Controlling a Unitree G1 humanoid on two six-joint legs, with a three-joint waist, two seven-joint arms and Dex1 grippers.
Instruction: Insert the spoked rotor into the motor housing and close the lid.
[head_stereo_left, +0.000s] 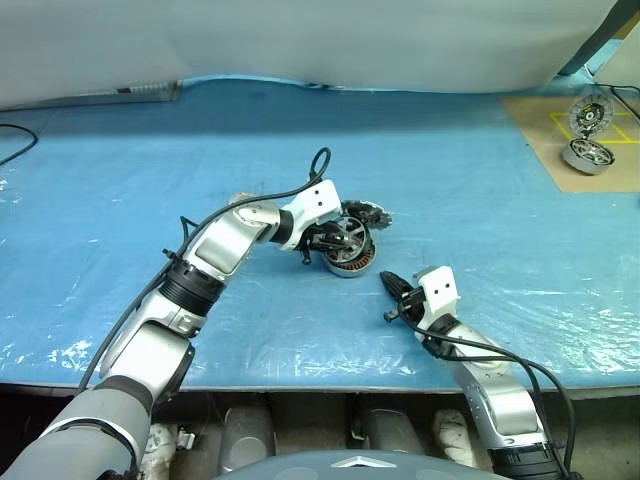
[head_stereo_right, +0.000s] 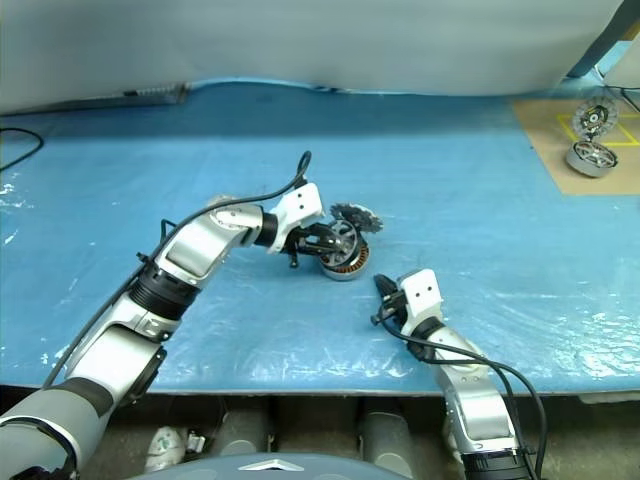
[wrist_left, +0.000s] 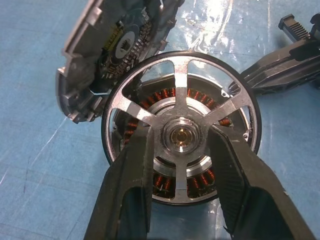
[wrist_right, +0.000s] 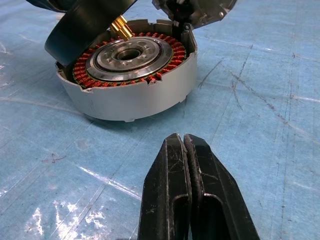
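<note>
Your left gripper (wrist_left: 182, 165) is open around the hub of the round silver spoked rotor with its dark rim (wrist_left: 181, 134), tilted over the silver motor housing with orange windings (wrist_right: 131, 80). It is probably heavy and slippery, so take care when gripping the hub. Your right gripper (wrist_right: 184, 186) is waiting nearby, pressed together.

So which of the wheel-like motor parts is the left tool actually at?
The spoked rotor, tilted over the housing at mid-table; the left tool is open around its hub. The two shiny units sit untouched on the cardboard in the far right corner.
</note>
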